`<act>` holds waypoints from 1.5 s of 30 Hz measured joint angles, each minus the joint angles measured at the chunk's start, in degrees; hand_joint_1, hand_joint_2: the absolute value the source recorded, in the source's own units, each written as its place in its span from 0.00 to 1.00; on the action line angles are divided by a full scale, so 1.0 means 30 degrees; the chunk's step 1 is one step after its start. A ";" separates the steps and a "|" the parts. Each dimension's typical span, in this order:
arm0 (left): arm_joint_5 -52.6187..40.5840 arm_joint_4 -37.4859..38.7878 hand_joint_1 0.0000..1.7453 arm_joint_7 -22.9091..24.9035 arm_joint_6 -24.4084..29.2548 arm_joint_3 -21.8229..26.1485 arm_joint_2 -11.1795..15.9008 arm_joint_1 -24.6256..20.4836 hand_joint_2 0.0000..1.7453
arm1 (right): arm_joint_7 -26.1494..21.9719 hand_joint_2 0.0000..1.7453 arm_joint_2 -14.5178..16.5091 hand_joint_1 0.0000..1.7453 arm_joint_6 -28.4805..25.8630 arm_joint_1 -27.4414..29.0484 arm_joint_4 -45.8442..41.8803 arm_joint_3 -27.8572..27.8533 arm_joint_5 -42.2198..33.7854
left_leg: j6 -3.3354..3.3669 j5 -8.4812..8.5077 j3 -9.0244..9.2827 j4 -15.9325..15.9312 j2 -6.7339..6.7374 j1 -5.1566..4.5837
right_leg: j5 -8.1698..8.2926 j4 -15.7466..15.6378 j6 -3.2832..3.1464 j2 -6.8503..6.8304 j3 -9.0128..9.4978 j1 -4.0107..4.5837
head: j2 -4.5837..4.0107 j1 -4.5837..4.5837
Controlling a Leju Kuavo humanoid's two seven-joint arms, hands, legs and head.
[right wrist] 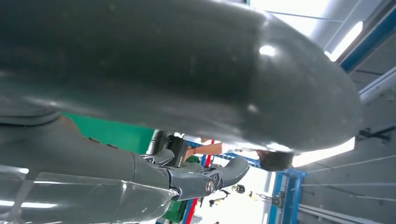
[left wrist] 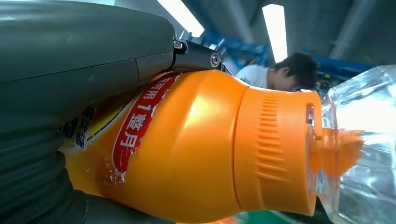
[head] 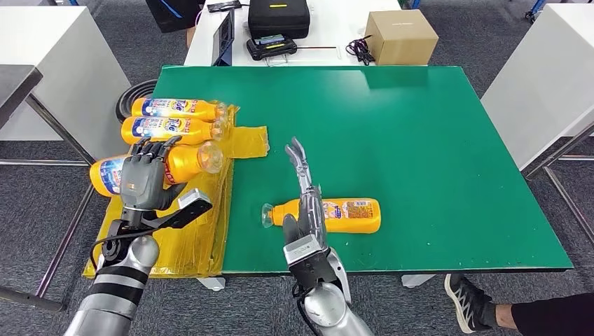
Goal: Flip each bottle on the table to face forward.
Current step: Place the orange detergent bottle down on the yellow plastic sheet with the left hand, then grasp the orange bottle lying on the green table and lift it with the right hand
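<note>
While the right hand (head: 302, 183) reaches out flat over the green table (head: 434, 140), fingers straight, apart and holding nothing, a bottle (head: 329, 214) lies on its side just under its wrist, clear cap toward nine o'clock, back label up. At about ten o'clock from it, the left hand (head: 146, 175) has its fingers clamped over a second bottle (head: 183, 162) above the yellow mat (head: 203, 238); the left wrist view confirms the grip. Beyond, toward eleven o'clock, two more bottles (head: 176, 119) lie side by side with front labels showing. I judge the held bottle is mid-placement; next comes setting it label-up, then turning the table bottle.
</note>
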 joint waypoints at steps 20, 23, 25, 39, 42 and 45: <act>-0.2243 0.7097 1.00 0.0751 -0.1903 -0.0020 0.1355 -0.3123 1.00 | -0.0515 0.00 -0.0270 0.00 0.0421 0.0608 -0.2355 0.0064 -0.1058 | -0.0003 0.0002 -0.0012 0.0000 0.0019 -0.0001 | -0.0001 0.0001 0.0001 0.0009 -0.0012 -0.0001 | 0.0000 0.0004; -0.2123 0.7520 1.00 0.0720 -0.2405 -0.0026 0.1355 -0.3210 1.00 | -0.0424 0.00 -0.0284 0.00 0.0612 0.0612 -0.2344 0.0088 -0.1093 | -0.0003 0.0002 -0.0012 0.0000 0.0019 -0.0001 | -0.0001 0.0002 0.0001 0.0010 -0.0012 -0.0001 | 0.0000 0.0004; -0.2043 0.7770 1.00 0.0727 -0.2552 -0.0027 0.1355 -0.3224 1.00 | -0.0362 0.00 -0.0299 0.00 0.0687 0.0620 -0.2322 0.0108 -0.1111 | -0.0003 0.0002 -0.0013 0.0000 0.0019 -0.0001 | -0.0001 0.0002 0.0001 0.0010 -0.0013 -0.0001 | 0.0000 0.0004; -0.2746 0.9211 1.00 0.1347 -0.3152 -0.0441 0.1499 -0.3193 1.00 | -0.0044 0.00 -0.0319 0.00 0.1126 0.0622 -0.1991 0.0222 -0.1131 | -0.0003 0.0002 -0.0017 0.0000 0.0017 -0.0001 | -0.0001 0.0002 0.0001 0.0009 -0.0012 -0.0001 | 0.0000 0.0007; -0.3034 0.9573 1.00 0.1557 -0.3599 -0.0601 0.1531 -0.3178 1.00 | 0.0064 0.00 -0.0319 0.00 0.1308 0.0623 -0.1872 0.0228 -0.1215 | -0.0003 0.0002 -0.0018 0.0000 0.0016 -0.0001 | -0.0001 0.0002 0.0001 0.0009 -0.0012 -0.0001 | 0.0000 0.0005; -0.3070 0.9891 1.00 0.1616 -0.4074 -0.0787 0.1559 -0.3152 1.00 | 0.0085 0.00 -0.0319 0.00 0.1432 0.0623 -0.1745 0.0228 -0.1295 | -0.0003 0.0002 -0.0019 0.0000 0.0014 -0.0001 | -0.0001 0.0002 0.0001 0.0008 -0.0012 -0.0001 | 0.0000 0.0004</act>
